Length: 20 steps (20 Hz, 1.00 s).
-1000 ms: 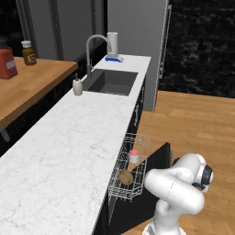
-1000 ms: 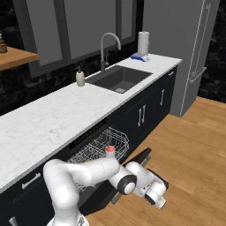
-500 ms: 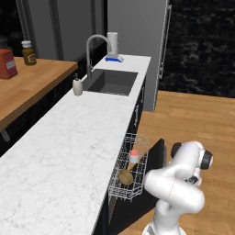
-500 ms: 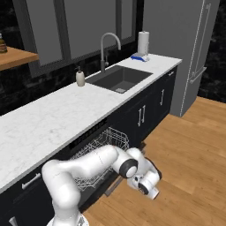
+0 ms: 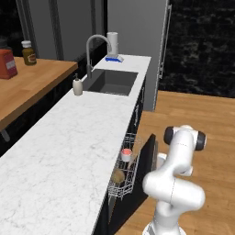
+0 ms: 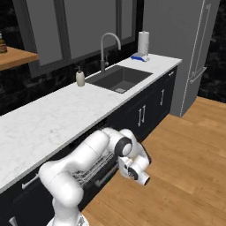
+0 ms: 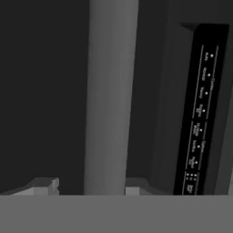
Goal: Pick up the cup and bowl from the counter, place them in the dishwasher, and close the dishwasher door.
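Presently, largest item: the counter, a white marbled slab running from lower left to upper centre of the left base frame. Next, the dishwasher at lower centre, its door partly raised. Within its wire rack: the cup, red-topped, above the brown bowl. My gripper sits bottom centre of the hand frame, fingertips either side of a grey bar; grasped or not, I cannot tell.
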Tool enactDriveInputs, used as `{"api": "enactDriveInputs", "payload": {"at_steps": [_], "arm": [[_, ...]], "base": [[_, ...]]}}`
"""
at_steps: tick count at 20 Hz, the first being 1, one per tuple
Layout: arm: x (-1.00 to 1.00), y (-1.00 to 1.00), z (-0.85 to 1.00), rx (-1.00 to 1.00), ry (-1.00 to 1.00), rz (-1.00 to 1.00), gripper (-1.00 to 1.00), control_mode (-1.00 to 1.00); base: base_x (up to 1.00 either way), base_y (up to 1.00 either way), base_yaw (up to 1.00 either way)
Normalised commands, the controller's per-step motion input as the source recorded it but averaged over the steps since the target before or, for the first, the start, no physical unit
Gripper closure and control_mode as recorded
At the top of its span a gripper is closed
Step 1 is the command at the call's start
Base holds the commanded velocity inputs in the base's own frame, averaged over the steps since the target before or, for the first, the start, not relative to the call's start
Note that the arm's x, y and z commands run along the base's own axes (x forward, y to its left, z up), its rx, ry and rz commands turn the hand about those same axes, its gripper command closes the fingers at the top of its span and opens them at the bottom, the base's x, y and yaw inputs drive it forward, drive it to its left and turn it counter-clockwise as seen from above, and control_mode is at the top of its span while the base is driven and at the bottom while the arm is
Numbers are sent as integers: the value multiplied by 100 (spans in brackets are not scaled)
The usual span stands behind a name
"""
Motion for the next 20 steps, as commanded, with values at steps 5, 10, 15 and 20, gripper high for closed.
{"api": "enactDriveInputs", "payload": {"at_steps": [5,10,15,20], "arm": [[54,100,23,12,6,0,-100,-100],[56,100,1,21,18,2,-100,-100],[61,100,0,28,24,5,-100,-100],[75,100,0,29,21,7,-100,-100]], "base": [[0,0,0],[0,0,0],[0,0,0],[0,0,0]]}}
